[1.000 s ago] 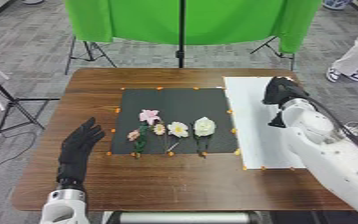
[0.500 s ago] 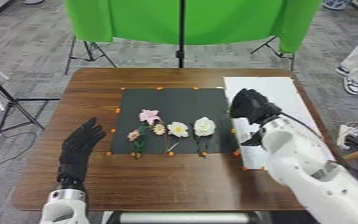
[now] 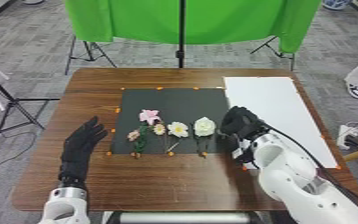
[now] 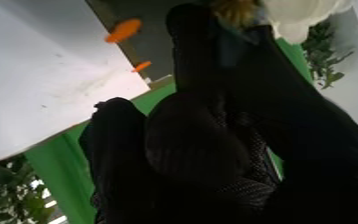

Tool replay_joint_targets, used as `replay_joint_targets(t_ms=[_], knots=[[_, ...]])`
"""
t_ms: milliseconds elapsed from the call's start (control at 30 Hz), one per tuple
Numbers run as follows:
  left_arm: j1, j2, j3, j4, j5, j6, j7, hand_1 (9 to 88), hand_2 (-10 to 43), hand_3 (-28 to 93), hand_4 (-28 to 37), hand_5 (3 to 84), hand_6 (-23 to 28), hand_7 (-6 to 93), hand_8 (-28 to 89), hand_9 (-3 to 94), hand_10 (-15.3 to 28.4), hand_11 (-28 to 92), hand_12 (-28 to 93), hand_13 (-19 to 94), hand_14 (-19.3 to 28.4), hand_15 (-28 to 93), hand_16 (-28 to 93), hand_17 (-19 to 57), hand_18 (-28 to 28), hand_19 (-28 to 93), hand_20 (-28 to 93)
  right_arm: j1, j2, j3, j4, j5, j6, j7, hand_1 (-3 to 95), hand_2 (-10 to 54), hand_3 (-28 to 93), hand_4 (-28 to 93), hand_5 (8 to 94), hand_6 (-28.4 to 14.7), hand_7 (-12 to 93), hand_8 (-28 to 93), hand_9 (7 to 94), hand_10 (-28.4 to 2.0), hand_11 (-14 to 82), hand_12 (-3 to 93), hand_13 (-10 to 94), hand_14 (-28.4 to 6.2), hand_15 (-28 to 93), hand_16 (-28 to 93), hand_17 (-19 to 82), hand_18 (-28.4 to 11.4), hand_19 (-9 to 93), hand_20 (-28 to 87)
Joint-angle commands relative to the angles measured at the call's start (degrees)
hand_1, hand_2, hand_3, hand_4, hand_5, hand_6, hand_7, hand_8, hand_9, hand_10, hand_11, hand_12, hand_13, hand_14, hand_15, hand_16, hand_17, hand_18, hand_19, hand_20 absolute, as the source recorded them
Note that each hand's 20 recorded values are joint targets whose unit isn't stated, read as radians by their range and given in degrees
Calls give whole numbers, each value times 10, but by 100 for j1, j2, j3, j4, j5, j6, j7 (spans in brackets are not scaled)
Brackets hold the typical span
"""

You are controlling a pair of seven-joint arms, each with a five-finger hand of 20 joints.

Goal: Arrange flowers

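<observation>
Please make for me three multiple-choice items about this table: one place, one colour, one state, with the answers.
1. Where is the white sheet?
A) left of the dark mat
B) right of it
C) on it

2. Which colour is the flower nearest the right hand?
A) white
B) red
C) blue

3. The left hand is:
A) a fist
B) gripping a stem
C) open, empty

1 B: the sheet lies along the mat's right side.
2 A: its petals are white.
3 C: its fingers are straight, holding nothing.
</observation>
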Motion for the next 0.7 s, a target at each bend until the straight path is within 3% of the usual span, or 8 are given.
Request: replay_joint_targets(t_ms=[33,300,467,567,633,667,700], knots=[[96,-40,33,56,29,-64,-45,219,52,682,-283,392,63,93,-57,380,133,197,109,304,169,285,-31,42,115,119,174,-218,2,106,-76,85,-229,-43,394,-95,686,-215,675,5,188,-101,783,-118,227,219,923,-6,607,337,677,-104,932,611],[115,-57,42,51,28,-64,-41,221,51,681,-283,391,62,93,-57,379,131,197,109,301,171,291,-27,39,117,122,176,-432,-76,460,-250,153,-38,1,283,-95,635,-182,646,-9,151,-90,776,-138,222,213,922,-13,599,337,676,-109,932,605],[113,-68,40,51,37,-89,-77,221,51,681,-283,391,62,94,-56,379,131,198,110,300,171,292,-28,39,118,122,175,-715,-253,949,-453,470,435,-53,184,-95,615,-146,629,-22,129,-82,768,-160,208,212,919,-26,581,333,670,-116,932,586],[106,-64,32,54,53,-140,-94,221,52,680,-283,391,62,94,-57,380,132,197,109,300,171,293,-27,38,118,122,175,-1104,-438,1487,-587,1269,891,-716,158,-64,617,-135,622,-28,119,-75,751,-167,194,214,888,-53,527,328,615,-136,930,458],[117,-58,25,51,54,-155,-94,222,52,679,-283,391,62,94,-57,380,132,198,109,300,171,293,-27,38,119,121,174,-1448,-663,2103,-641,2267,470,-1534,157,-38,638,-140,616,-31,122,-74,697,-177,167,207,753,-126,460,290,461,-183,827,388],[125,-52,14,42,59,-171,-114,222,52,678,-283,391,62,94,-57,381,132,198,109,300,171,293,-27,38,118,121,174,-1640,-788,2335,-656,2548,393,-1919,155,-32,667,-148,606,-31,129,-80,654,-181,148,194,614,-162,386,249,331,-192,682,385],[109,-52,21,51,65,-177,-112,222,52,678,-283,392,62,95,-57,382,133,199,110,300,171,294,-27,38,118,121,174,-1821,-891,2499,-613,2859,431,-2437,157,-28,687,-155,598,-28,138,-86,618,-177,131,183,517,-171,293,240,244,-182,538,373]])
